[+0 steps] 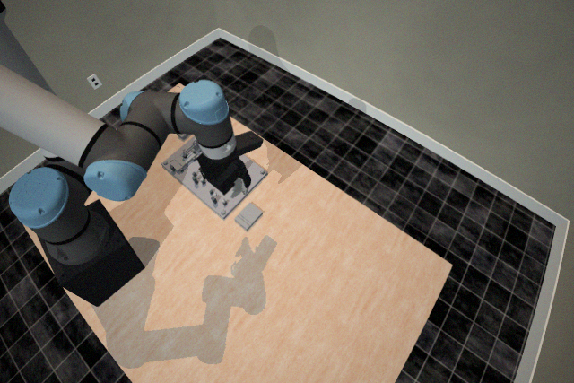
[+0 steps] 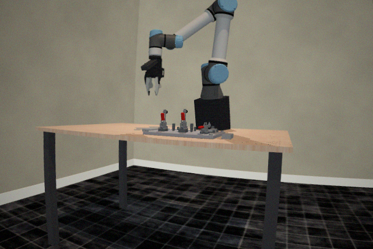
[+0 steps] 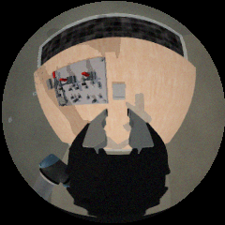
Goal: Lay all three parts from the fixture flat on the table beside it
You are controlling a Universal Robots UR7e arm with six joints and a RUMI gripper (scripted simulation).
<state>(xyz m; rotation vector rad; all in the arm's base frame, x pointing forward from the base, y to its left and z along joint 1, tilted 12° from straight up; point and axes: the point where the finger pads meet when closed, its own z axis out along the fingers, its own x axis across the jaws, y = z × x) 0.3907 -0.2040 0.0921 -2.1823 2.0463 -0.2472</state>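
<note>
Although the job calls for three parts, we can confirm no more than two off the fixture. The grey rectangular metal fixture plate [image 1: 256, 173] [image 2: 180, 134] [image 3: 98, 67] sits on the pale wood-grain desk [image 1: 347, 276] [image 2: 99, 130] [image 3: 155, 70]. We find one flat, square grey part [image 1: 248, 215] [image 3: 118, 89] lying on the desk just beside one end of it. A smaller grey block [image 1: 182, 136] [image 2: 228, 136] [image 3: 50, 83] lies off the opposite end, and we judge it to be a second part. The third we cannot pick out among the grey posts and clamps.

The black two-jaw gripper [image 1: 241, 189] [image 2: 152, 93] [image 3: 117, 109] hangs well above the fixture, pointing down. Its fingers stand moderately apart, with nothing between them.

Two clamps show upright red handles [image 2: 162, 116] [image 2: 183, 116]; a third red handle [image 2: 200, 127] lies low. Whether any clamp bears on a part we cannot establish.

In our judgement the step in hand lies between placements: either the remaining part is to be fetched, or the last has been set down. Should one remain seated, the next move calls for lining up over it, descending between the clamps without striking a handle, closing squarely and lifting straight. A skewed pull could bind it against the posts.
</note>
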